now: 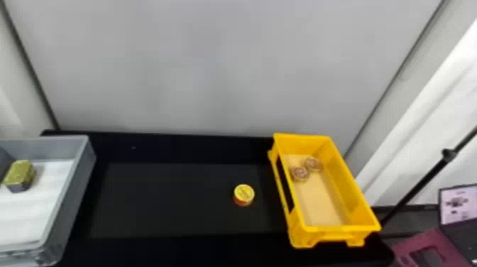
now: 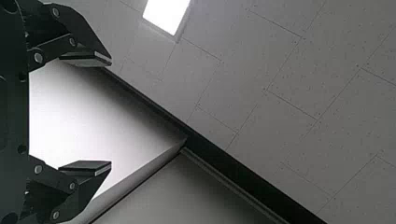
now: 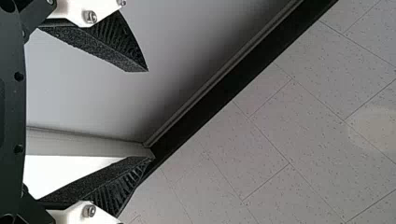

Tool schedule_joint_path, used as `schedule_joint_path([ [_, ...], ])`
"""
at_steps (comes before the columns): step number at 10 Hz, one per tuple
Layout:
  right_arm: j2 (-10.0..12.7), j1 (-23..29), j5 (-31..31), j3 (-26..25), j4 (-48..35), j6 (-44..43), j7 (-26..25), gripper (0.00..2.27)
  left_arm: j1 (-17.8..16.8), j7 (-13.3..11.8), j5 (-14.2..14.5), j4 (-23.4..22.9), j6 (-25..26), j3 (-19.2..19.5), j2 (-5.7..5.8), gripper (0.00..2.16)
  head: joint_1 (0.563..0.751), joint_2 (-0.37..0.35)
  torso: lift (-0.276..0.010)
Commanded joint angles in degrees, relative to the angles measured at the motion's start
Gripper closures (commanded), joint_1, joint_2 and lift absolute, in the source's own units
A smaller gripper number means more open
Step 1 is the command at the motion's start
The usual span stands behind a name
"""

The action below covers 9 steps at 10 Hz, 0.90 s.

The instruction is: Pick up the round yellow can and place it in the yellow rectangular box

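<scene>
Pick and place both pending; yellow can (image 1: 244, 194) upright on desk (image 1: 170, 199), near left long edge of yellow box (image 1: 330, 229); left claw (image 2: 111, 114) and right claw (image 3: 149, 115) wide, empty.

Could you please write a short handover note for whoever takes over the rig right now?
Left tool: open and empty.
Right tool: open and empty.
Yellow can: upright on the black table, left of the yellow box.
Done: the can is neither lifted nor boxed yet.
Left to do: pick it up and place it in the box, beside the two round items.
</scene>
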Motion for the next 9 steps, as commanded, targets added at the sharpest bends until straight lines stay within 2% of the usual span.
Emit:
schedule_joint_path([
  [1, -0.01, -0.3, 0.0, 0.27, -0.08, 0.09, -0.06, 0.12, -0.02, -0.08, 0.09, -0.32, 0.34, 0.21, 0.52, 0.45, 0.746, -0.213, 0.0],
  [3, -0.01, -0.13, 0.0, 0.09, -0.08, -0.17, -0.23, 0.12, -0.46, 0.1, 0.18, -0.24, 1.22, -0.58, 1.31, 0.45, 0.746, -0.213, 0.0],
  [9, -0.01, -0.04, 0.0, -0.08, -0.08, -0.09, -0.23, 0.12, -0.55, 0.36, 0.18, -0.24, 1.22, -0.49, 1.31, 0.45, 0.746, -0.213, 0.0],
])
